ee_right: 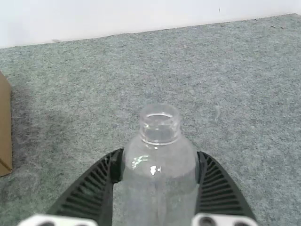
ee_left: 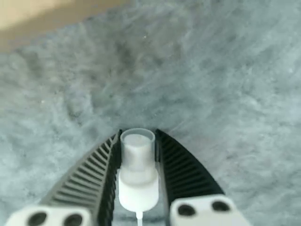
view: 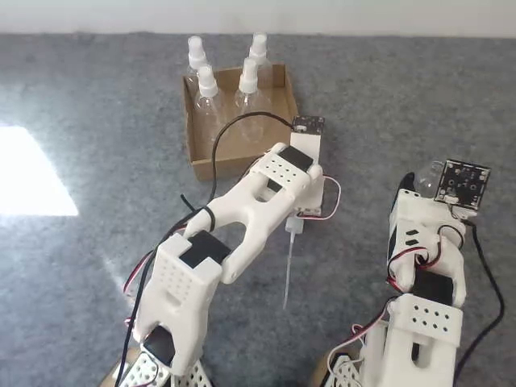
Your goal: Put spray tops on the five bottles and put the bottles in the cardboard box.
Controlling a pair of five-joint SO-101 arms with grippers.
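My left gripper (ee_left: 136,155) is shut on a white spray top (ee_left: 137,167), down at the grey carpet. In the high view that spray top (view: 293,227) lies on the carpet by the left gripper with its thin dip tube (view: 288,274) pointing toward the front. My right gripper (ee_right: 157,179) is shut on a clear, uncapped bottle (ee_right: 160,155), whose open neck points up. The same bottle (view: 425,179) peeks out beside the right wrist camera. The cardboard box (view: 234,145) at the back holds several capped bottles (view: 208,97).
The grey carpet (view: 97,105) covers the table. A bright patch of light (view: 24,173) lies at the left. A black cable (view: 234,129) arcs over the box's front. The box's corner (ee_right: 3,132) shows in the right wrist view.
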